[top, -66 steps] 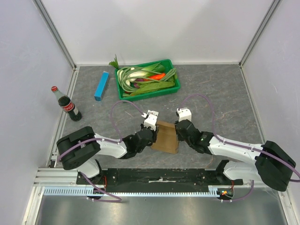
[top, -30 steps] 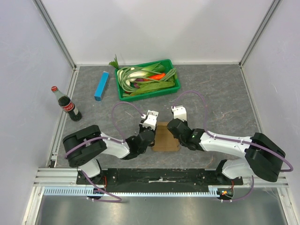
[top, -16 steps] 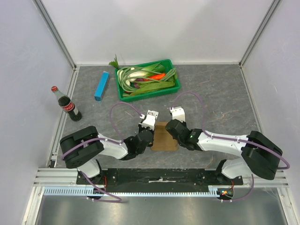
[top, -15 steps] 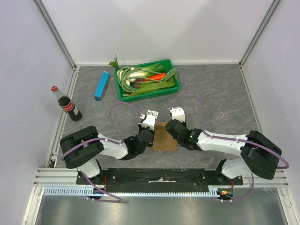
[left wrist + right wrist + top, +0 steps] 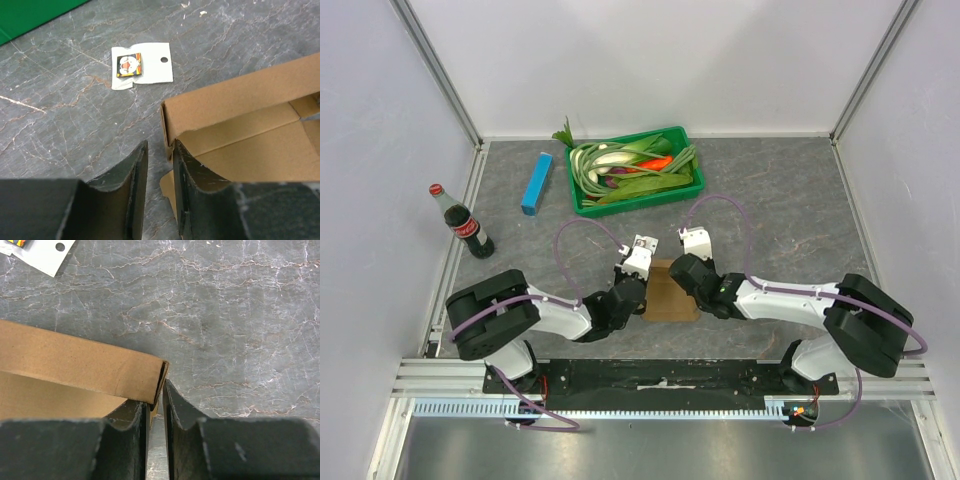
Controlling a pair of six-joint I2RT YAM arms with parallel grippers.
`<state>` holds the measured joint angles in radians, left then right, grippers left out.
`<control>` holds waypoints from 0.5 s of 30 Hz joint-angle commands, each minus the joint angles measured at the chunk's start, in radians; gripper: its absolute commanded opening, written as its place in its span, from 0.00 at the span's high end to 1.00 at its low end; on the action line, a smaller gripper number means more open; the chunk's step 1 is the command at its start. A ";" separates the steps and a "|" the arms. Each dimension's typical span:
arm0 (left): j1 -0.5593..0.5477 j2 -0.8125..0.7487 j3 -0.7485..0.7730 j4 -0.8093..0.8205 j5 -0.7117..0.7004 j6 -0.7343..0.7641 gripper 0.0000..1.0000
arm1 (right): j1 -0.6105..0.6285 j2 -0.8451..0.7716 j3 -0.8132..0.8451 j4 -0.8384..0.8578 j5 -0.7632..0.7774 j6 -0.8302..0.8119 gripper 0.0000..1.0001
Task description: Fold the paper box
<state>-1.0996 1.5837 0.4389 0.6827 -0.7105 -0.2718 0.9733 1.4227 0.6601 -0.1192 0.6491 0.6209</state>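
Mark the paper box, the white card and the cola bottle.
paper box point(image 5: 235, 97): left wrist view, raised side wall.
white card point(image 5: 152, 72): left wrist view, blank part.
cola bottle point(image 5: 469, 229): top view, label.

1. The paper box point(image 5: 670, 292) lies on the table point(image 5: 780, 200), between the two arms.
2. The left gripper point(image 5: 159, 150) straddles the paper box's left wall. The right gripper point(image 5: 156, 400) is at its right corner.
3. A small card point(image 5: 142, 66) lies flat just behind the paper box's left corner, not touching it.
4. A tray point(image 5: 650, 198) holding vegetables point(image 5: 630, 170) sits well behind the paper box.
5. A slim rectangular box point(image 5: 536, 184) lies behind and to the left of the paper box.
6. A cola bottle point(image 5: 460, 222) stands upright far to the paper box's left.
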 commanded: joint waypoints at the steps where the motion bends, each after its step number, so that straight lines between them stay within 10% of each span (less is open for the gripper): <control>1: -0.003 0.019 0.053 0.000 -0.072 -0.015 0.69 | 0.005 0.016 0.047 0.042 0.050 0.008 0.79; 15: -0.003 0.087 0.101 -0.029 -0.110 -0.052 0.78 | 0.008 0.035 0.050 0.079 0.034 0.022 1.00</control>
<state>-1.1000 1.6608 0.5400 0.6312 -0.8005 -0.2886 0.9733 1.4559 0.6823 -0.0982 0.6674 0.6186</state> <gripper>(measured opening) 0.179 0.023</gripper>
